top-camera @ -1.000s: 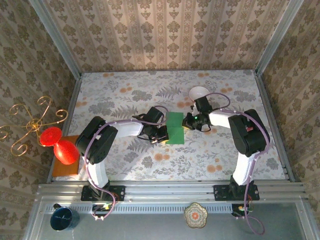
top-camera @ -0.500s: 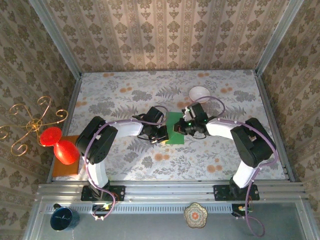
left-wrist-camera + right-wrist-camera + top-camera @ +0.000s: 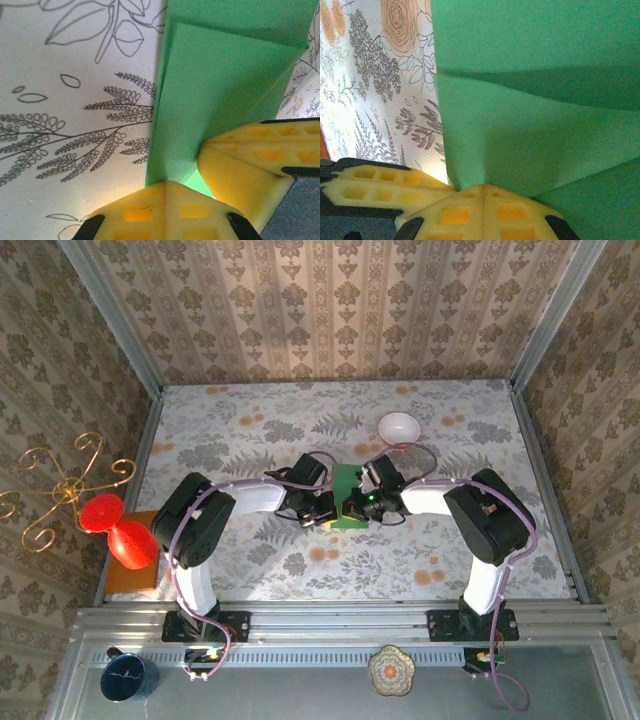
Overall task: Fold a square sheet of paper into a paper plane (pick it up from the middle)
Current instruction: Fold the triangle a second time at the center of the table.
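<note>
**Both pincers pressed shut at the folded green paper, mid-table**

We see the table [image 3: 250, 430] under a matte floral cloth of grey fern and orange blossom print. The two arms, with black joints and white links, bend inward and meet at its middle. The green paper [image 3: 346, 480] lies flat there. It is thin, matte and unmarked, with layers folded over and straight creases. In the left wrist view a diagonal flap edge [image 3: 220, 75] shows. The left pincer [image 3: 322, 512] has its yellow waffle-textured pads together, tip touching the paper's near corner [image 3: 165, 187]. The right pincer [image 3: 352, 508] is likewise closed, tip on the paper where the creases converge [image 3: 482, 189]. The two tips sit just beside each other. We cannot tell if either one nips the paper. A round white bowl [image 3: 398, 426] sits farther back, apart.
</note>
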